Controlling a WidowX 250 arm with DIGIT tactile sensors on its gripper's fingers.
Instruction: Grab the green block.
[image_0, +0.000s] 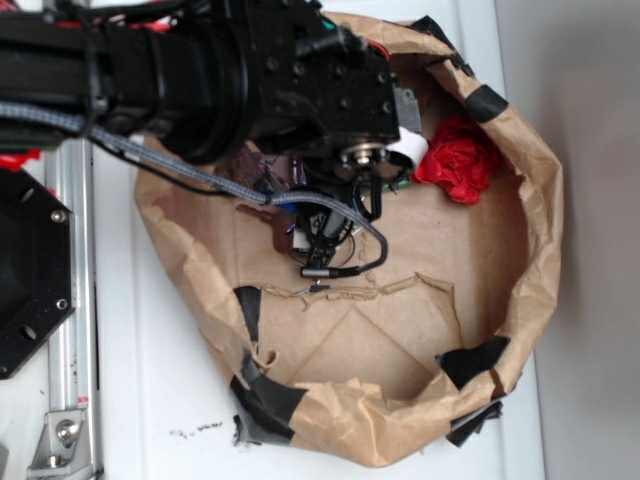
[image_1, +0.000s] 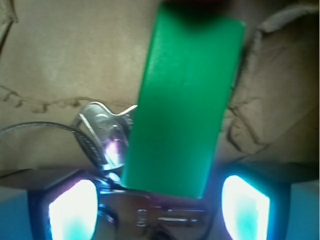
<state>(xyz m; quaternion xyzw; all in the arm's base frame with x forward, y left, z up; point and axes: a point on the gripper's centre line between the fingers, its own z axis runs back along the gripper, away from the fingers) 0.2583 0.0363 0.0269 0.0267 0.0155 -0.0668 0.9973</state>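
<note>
While the pincer (image_1: 160, 200) hangs wide open over the paper nest (image_0: 520, 230), the green block (image_1: 182, 100) lies at centre frame of the wrist view, between glowing fingers (image_1: 245, 207), ungripped. Approach looks complete; next comes lowering and closing across its narrow width.

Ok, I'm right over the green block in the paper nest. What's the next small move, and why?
Probably close the fingers. In the wrist view the green block runs lengthwise between them, with a visible gap on each side, so they look open and straddle its near end. Whether they are low enough I cannot tell, so close slowly.
</note>
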